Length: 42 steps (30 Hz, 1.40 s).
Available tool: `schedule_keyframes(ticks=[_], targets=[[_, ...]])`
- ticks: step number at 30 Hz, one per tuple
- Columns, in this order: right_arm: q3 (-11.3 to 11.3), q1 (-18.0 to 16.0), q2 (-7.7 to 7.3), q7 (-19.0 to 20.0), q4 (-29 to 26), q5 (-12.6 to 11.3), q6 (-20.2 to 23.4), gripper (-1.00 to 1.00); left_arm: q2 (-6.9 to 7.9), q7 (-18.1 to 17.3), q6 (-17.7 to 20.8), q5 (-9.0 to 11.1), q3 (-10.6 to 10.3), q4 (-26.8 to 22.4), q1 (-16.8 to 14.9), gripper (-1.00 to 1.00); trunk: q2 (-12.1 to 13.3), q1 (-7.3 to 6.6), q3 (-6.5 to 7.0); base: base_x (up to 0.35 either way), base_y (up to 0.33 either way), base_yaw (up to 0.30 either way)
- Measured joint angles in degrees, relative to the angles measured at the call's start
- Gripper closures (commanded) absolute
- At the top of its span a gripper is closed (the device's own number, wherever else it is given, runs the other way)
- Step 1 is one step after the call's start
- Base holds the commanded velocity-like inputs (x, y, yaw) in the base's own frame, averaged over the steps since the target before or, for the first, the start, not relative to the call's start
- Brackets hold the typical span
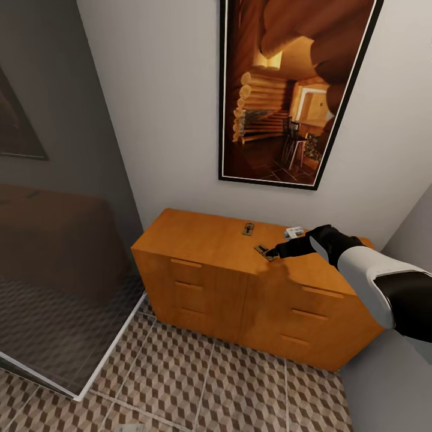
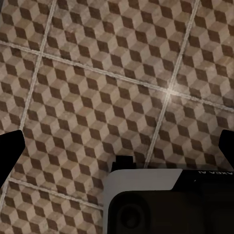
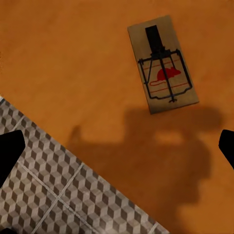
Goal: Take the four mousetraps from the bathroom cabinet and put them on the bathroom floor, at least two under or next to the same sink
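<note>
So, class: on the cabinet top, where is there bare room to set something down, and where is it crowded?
The cabinet top is bare across its left half, from the left corner to the mousetraps. It is crowded around the middle, where the traps, a small white object and the right gripper cluster.

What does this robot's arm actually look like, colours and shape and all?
The right arm is chunky and rounded, with a white shell section between glossy black segments. It tapers to a black right gripper with dark, slim fingers. In the left wrist view, a white-and-black housing sits near the lens, with small pale lettering on its black part, too cropped to read. The fingertips there show as plain black shapes at the picture's edges.
</note>
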Motion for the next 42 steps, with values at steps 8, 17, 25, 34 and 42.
schedule_keyframes(ticks=[8,17,25,34,42], targets=[[0.0,0.0,0.01,0.0,0.0,0.0,0.0,-1.0,0.0,0.0,0.0,0.0,0.0,0.0,0.0,-1.0,0.0,-0.01,0.0,0.069,-0.062,0.0],[0.0,0.0,0.02,0.0,0.1,0.0,0.0,-1.0,0.0,0.0,0.0,0.0,0.0,0.0,0.0,-1.0,0.0,-0.01,0.0,0.125,-0.141,0.0],[0.0,0.0,0.01,0.1,0.0,-0.1,-0.1,-1.0,0.0,0.0,0.0,0.0,0.0,0.0,0.0,-1.0,0.0,0.0,0.0,0.035,-0.038,0.0],[0.0,0.0,0.01,0.1,0.1,-0.1,-0.1,-1.0,0.0,0.0,0.0,0.0,0.0,0.0,0.0,-1.0,0.0,0.0,0.0,0.003,-0.003,0.0],[0.0,0.0,0.06,0.1,0.1,-0.1,-0.1,-1.0,0.0,0.0,0.0,0.0,0.0,0.0,0.0,-1.0,0.0,0.0,0.0,0.0,0.0,0.0]])
